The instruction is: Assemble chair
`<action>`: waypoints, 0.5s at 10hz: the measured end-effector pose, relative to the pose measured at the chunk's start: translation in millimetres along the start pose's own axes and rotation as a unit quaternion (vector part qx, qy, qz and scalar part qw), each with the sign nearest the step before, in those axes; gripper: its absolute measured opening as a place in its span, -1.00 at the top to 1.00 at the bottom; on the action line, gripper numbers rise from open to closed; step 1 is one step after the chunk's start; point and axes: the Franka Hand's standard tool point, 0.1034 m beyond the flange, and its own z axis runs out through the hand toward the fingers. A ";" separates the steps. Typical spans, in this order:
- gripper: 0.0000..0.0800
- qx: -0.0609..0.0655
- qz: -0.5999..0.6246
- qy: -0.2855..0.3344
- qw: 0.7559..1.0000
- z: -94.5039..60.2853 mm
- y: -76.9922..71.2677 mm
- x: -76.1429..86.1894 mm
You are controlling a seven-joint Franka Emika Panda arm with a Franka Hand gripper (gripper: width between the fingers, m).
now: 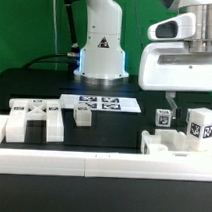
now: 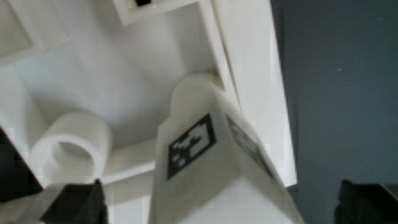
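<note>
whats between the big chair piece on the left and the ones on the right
A small tagged cube, near the left piece; past it only black table up to the right pieces. Seen in the exterior view.

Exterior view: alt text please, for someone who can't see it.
The robot's pincer hangs over white tagged chair parts on the black table at the exterior view's right. More tagged parts lie at its left, the marker board behind them and a plain white rail in front.
</note>
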 end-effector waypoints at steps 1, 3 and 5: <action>-0.62 -0.003 -0.048 0.000 0.999 0.0 -0.4 -0.3; -0.62 -0.005 -0.131 0.000 0.991 0.0 0.5 0.2; -0.62 -0.010 -0.225 0.000 0.974 -1.5 1.0 3.2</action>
